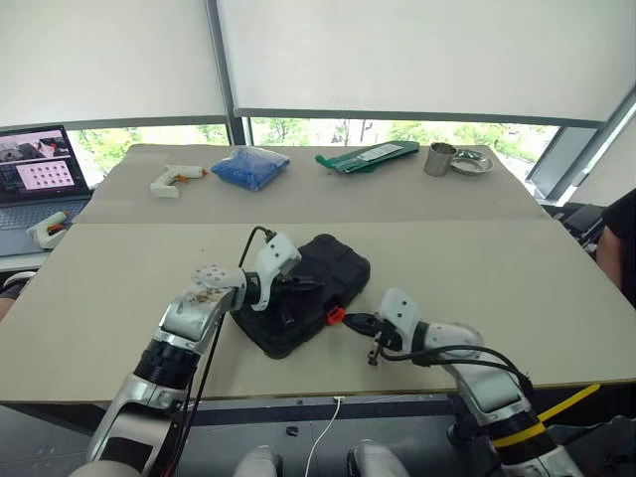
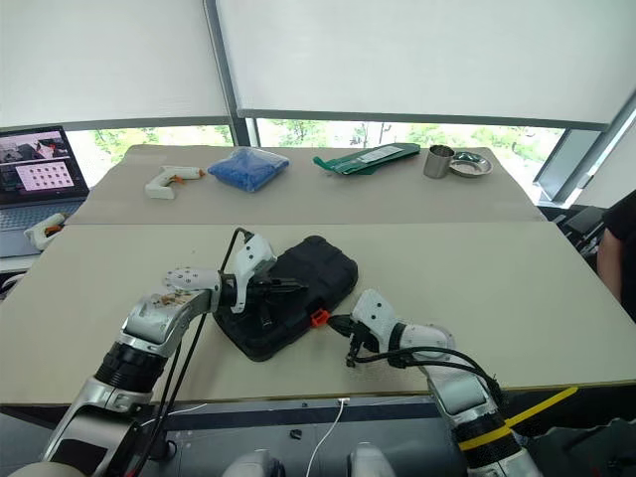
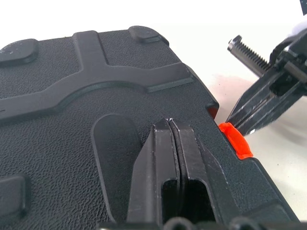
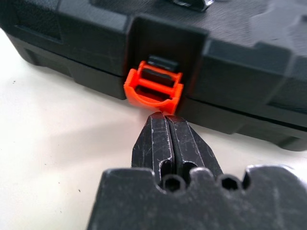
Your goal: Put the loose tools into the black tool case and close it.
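The black tool case (image 1: 333, 264) lies with its lid down on the near table, set at an angle. My left gripper (image 1: 298, 289) is shut, and its tips rest on the textured lid (image 3: 120, 86). My right gripper (image 4: 165, 118) is also shut with nothing in it. Its tips sit right below the orange latch (image 4: 154, 88) on the case's front edge (image 1: 336, 315), touching or nearly touching it. The latch hangs flipped outward from the seam. The loose tools are out of view.
On the far table lie a white glue gun (image 1: 174, 179), a blue bag (image 1: 250, 166), a green packet (image 1: 366, 156), a metal cup (image 1: 438, 159) and a metal dish (image 1: 471, 162). A laptop (image 1: 40, 179) stands at the left. A person (image 1: 621, 238) is at the right edge.
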You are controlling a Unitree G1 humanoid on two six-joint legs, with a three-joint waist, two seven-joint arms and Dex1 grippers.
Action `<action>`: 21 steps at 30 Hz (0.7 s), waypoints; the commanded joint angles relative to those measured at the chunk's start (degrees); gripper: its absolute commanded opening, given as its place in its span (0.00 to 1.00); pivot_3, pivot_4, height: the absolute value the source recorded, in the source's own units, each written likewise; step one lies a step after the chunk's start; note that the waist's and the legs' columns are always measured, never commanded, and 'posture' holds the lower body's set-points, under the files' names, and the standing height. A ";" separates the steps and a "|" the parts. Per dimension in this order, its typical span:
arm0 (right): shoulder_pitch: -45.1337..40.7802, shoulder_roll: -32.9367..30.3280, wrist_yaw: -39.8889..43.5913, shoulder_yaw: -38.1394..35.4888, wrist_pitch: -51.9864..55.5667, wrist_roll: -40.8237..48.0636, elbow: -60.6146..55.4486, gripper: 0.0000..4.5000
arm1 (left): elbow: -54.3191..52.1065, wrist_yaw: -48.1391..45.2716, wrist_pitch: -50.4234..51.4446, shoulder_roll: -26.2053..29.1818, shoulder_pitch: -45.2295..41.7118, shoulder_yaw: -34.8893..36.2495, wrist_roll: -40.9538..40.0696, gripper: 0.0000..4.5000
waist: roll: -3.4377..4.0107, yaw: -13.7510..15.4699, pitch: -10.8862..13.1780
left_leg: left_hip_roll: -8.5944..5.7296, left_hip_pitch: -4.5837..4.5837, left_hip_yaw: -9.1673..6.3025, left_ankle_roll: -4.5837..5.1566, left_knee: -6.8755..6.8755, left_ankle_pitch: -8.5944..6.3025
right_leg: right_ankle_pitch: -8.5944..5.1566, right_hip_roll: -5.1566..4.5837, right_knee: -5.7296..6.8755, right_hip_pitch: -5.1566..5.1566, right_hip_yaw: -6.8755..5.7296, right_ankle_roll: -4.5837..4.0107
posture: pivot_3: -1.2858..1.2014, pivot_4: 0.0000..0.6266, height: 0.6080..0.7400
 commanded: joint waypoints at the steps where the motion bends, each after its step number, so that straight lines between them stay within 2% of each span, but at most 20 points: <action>1: -1.53 0.86 -0.06 -0.40 -0.83 0.58 -1.48 0.00 | 4.25 0.82 3.10 0.95 2.31 -1.80 1.50 0.02 | 0.01 -0.01 0.01 | 0.00 0.00 -0.01 0.00 0.00 0.00 | 0.00 0.00 0.00 -0.01 0.00 0.00 | 0.52 0.24 1.00; 14: -2.69 7.58 -1.66 -2.06 -4.46 2.44 0.78 0.00 | 4.52 0.33 4.02 1.57 1.64 -2.17 1.43 0.02 | 0.06 -0.39 0.07 | 0.02 -0.03 -0.10 0.00 -0.09 0.00 | -0.01 0.02 0.00 -0.14 0.01 -0.02 | 0.52 0.24 1.00; 21: -2.39 6.23 -0.28 -5.19 -2.66 5.76 -5.18 0.00 | 5.51 -0.10 4.16 1.60 0.85 -2.69 1.51 0.02 | 0.07 -0.45 0.11 | -0.01 -0.51 -0.11 0.00 -0.10 0.00 | 0.02 0.02 0.06 -0.64 0.04 -0.01 | 0.52 0.24 1.00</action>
